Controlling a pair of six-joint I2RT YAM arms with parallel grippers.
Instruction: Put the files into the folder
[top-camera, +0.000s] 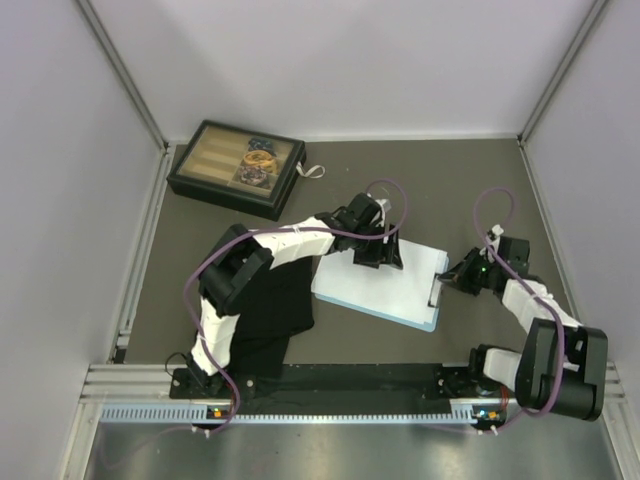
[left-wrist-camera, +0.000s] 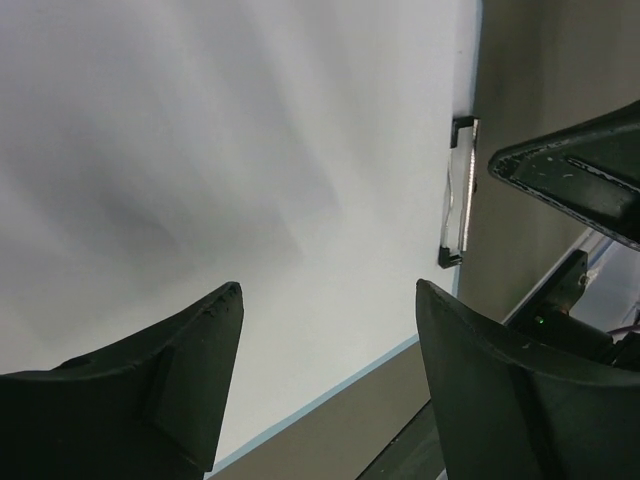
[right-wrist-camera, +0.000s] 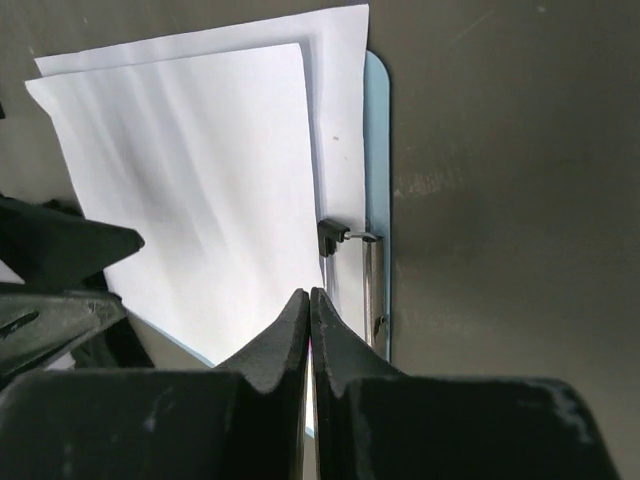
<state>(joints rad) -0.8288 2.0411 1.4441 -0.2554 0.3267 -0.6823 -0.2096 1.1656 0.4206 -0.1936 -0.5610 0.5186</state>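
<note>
The folder (top-camera: 428, 318) is a light-blue clipboard lying flat in the middle of the table, with its silver clip (top-camera: 436, 290) at the right short edge. Two white files (top-camera: 385, 285) lie stacked on it, slightly askew. The upper sheet (right-wrist-camera: 190, 180) stops short of the lower sheet (right-wrist-camera: 342, 100) and of the clip (right-wrist-camera: 370, 285). My left gripper (left-wrist-camera: 328, 290) hovers open over the files (left-wrist-camera: 220, 150), nothing between its fingers. My right gripper (right-wrist-camera: 308, 293) is shut, its tips over the sheets' edge right beside the clip, and I see nothing held between them. The folder's blue rim (right-wrist-camera: 377, 150) shows past the paper.
A dark compartment box (top-camera: 237, 167) stands at the back left. A black cloth (top-camera: 275, 310) lies left of the folder, partly under my left arm. Grey walls close in both sides and the back. A metal rail (top-camera: 300, 405) runs along the near edge.
</note>
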